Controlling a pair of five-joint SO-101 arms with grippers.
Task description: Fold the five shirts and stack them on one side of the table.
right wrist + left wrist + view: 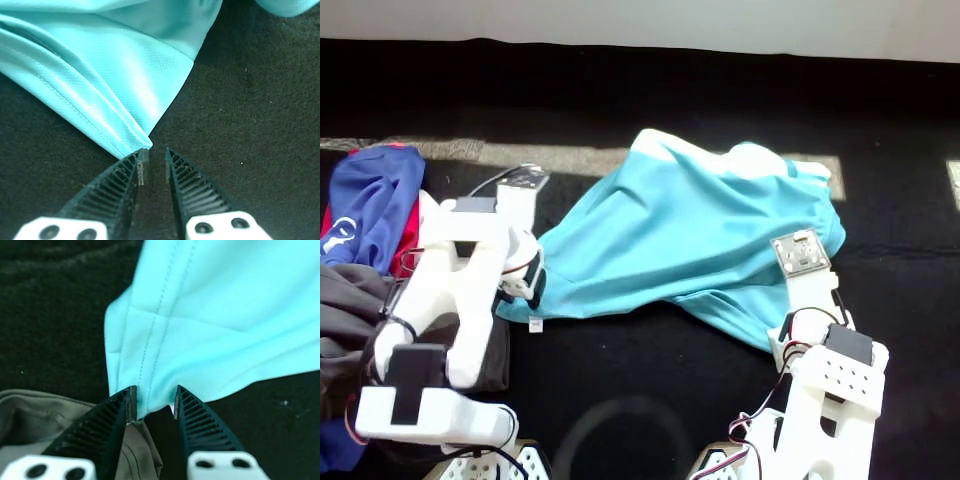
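A teal shirt (pixel 690 240) lies crumpled across the middle of the black table. My left gripper (pixel 152 407) is at its left hem corner (pixel 142 395); the jaws stand apart, with the corner's edge just between the fingertips. In the high view that gripper (pixel 525 285) sits at the shirt's lower left tip. My right gripper (pixel 154 165) is low over the table at the teal shirt's near right corner (pixel 137 142). Its jaws are a narrow gap apart, and the cloth tip touches one fingertip (pixel 142 162) from outside.
A heap of other shirts lies at the left edge: a blue and red one (pixel 370 210) and grey ones (pixel 345 300). Grey cloth (pixel 50 415) lies under my left gripper. A small white tag (pixel 535 325) sticks out from the teal shirt's lower edge, beside my left gripper.
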